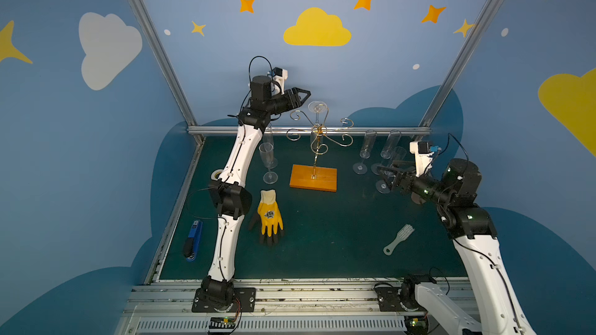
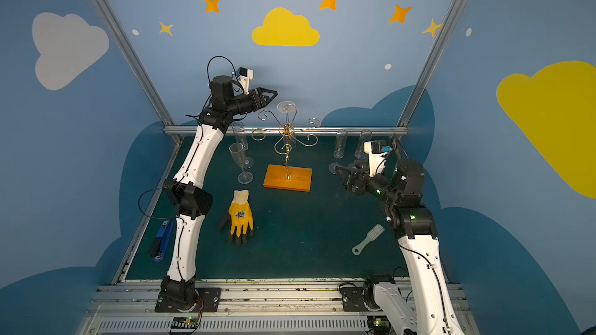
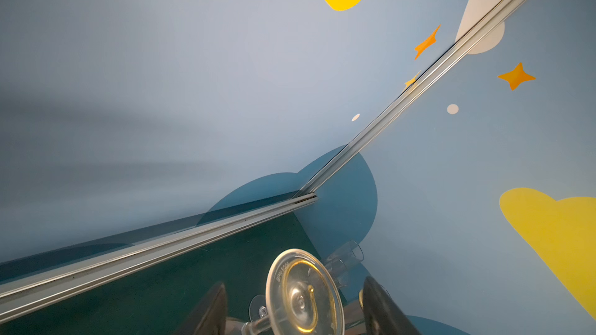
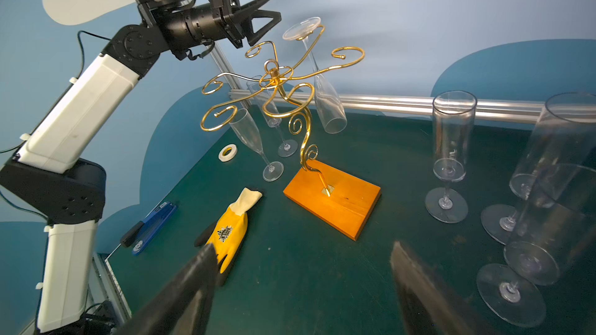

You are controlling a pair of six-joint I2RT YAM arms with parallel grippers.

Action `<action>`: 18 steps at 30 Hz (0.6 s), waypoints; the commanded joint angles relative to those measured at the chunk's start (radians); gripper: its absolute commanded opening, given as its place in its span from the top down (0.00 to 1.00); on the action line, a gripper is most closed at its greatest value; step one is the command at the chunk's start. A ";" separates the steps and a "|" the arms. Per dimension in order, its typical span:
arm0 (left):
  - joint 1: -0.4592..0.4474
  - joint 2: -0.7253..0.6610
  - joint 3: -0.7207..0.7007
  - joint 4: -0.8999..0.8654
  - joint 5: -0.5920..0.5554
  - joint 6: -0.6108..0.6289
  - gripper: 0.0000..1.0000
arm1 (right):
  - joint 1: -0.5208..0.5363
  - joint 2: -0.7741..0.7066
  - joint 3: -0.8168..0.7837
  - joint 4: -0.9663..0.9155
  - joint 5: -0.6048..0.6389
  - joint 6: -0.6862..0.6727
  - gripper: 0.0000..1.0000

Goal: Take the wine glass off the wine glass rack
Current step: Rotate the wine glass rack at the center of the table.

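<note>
In both top views the wine glass rack (image 1: pixel 313 177) (image 2: pixel 288 178) stands on the middle of the green table (image 1: pixel 322 246). The wine glass (image 1: pixel 317 106) (image 2: pixel 286 106) hangs upside down from the rack's far arm, foot uppermost. The left gripper (image 1: pixel 306 93) (image 2: pixel 273 93) hovers high, just left of that foot, its fingers spread and empty. The right gripper (image 1: pixel 385 176) (image 2: pixel 345 177) sits low, well to the right of the rack, beside a cluster of standing flutes (image 1: pixel 367 149), its fingers spread too. Two more flutes (image 1: pixel 268 162) stand left of the rack, and a yellow glove (image 1: pixel 270 217) lies in front of it.

In the left wrist view the glass's round foot (image 3: pixel 303 291) shows between the two dark fingers (image 3: pixel 209 310), with a gap on each side.

In the right wrist view the glass (image 4: pixel 329 107) hangs tilted, its foot caught in a gold curl of the rack (image 4: pixel 332 199). The left gripper (image 4: pixel 275 6) is near the foot without touching it. The right gripper's own fingers (image 4: pixel 193 285) stand wide apart with bare table between them.
</note>
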 commanded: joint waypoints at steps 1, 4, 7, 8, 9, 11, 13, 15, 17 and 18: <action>0.009 0.020 0.022 0.038 0.023 0.011 0.36 | 0.011 -0.005 0.037 -0.029 -0.032 0.015 0.16; 0.011 0.035 0.023 0.055 0.032 -0.001 0.36 | 0.018 -0.013 0.042 -0.046 -0.025 0.009 0.16; 0.012 0.051 0.023 0.089 0.043 -0.032 0.36 | 0.021 -0.016 0.048 -0.063 -0.021 0.004 0.16; 0.012 0.057 0.024 0.100 0.045 -0.045 0.37 | 0.023 -0.016 0.049 -0.068 -0.020 0.002 0.16; 0.010 0.063 0.025 0.107 0.049 -0.053 0.37 | 0.023 -0.016 0.049 -0.070 -0.019 0.000 0.16; 0.011 0.074 0.025 0.121 0.060 -0.071 0.38 | 0.026 -0.015 0.050 -0.073 -0.013 0.000 0.16; 0.011 0.084 0.026 0.131 0.075 -0.086 0.38 | 0.028 -0.016 0.048 -0.073 -0.010 0.001 0.16; 0.011 0.091 0.026 0.135 0.085 -0.095 0.39 | 0.030 -0.015 0.047 -0.071 -0.009 0.004 0.16; 0.009 0.095 0.027 0.134 0.094 -0.100 0.40 | 0.033 -0.014 0.044 -0.067 -0.006 0.007 0.16; 0.009 0.096 0.027 0.136 0.097 -0.101 0.40 | 0.034 -0.013 0.042 -0.064 -0.005 0.010 0.16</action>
